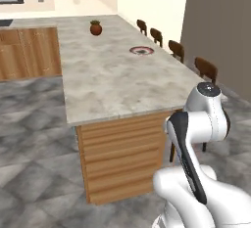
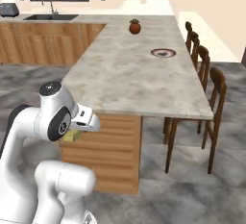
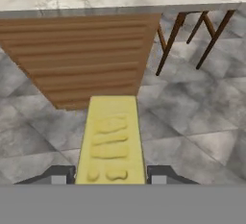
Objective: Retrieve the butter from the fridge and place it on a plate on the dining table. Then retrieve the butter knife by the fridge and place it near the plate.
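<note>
The butter, a yellow stick, juts forward from between my fingers, and my gripper is shut on it. In the right base view the butter peeks out under my hand, held low in front of the short end of the dining table. Below it are the table's wood-slat base and the grey floor. The plate, with its red ring, lies far down the stone top near the right edge, and it is also in the right base view.
A red-brown pot with a small plant stands at the table's far end. Wooden chairs line the right side, and their legs come close to the table's corner. Wood cabinets with a sink run along the back left.
</note>
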You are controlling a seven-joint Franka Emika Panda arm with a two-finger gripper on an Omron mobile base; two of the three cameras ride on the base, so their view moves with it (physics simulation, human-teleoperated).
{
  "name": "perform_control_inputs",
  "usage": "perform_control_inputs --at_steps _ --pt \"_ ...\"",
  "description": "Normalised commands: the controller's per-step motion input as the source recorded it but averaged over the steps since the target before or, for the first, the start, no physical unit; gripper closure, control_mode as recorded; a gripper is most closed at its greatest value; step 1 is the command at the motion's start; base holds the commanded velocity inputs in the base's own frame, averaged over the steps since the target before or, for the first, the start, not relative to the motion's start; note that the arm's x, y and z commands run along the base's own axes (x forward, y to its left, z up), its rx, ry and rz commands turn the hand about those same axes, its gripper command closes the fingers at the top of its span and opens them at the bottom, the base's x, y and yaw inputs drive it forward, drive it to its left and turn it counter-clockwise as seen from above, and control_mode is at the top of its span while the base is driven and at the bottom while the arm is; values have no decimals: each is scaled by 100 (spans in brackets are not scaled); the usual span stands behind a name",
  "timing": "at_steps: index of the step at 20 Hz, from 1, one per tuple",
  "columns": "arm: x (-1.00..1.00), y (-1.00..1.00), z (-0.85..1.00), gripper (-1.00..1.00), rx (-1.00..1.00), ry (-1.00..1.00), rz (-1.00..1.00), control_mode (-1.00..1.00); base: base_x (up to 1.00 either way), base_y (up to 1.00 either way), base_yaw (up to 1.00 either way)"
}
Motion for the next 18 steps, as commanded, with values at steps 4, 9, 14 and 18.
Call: perform_control_inputs --at_steps 4,9,14,18 --pt "0 0 0 100 0 0 0 100 55 -100 12" --pt "0 0 0 100 0 0 0 100 22 -100 14" --pt "0 0 0 100 0 0 0 100 1 -100 8" --pt "0 0 0 100 0 0 0 100 2 -100 11"
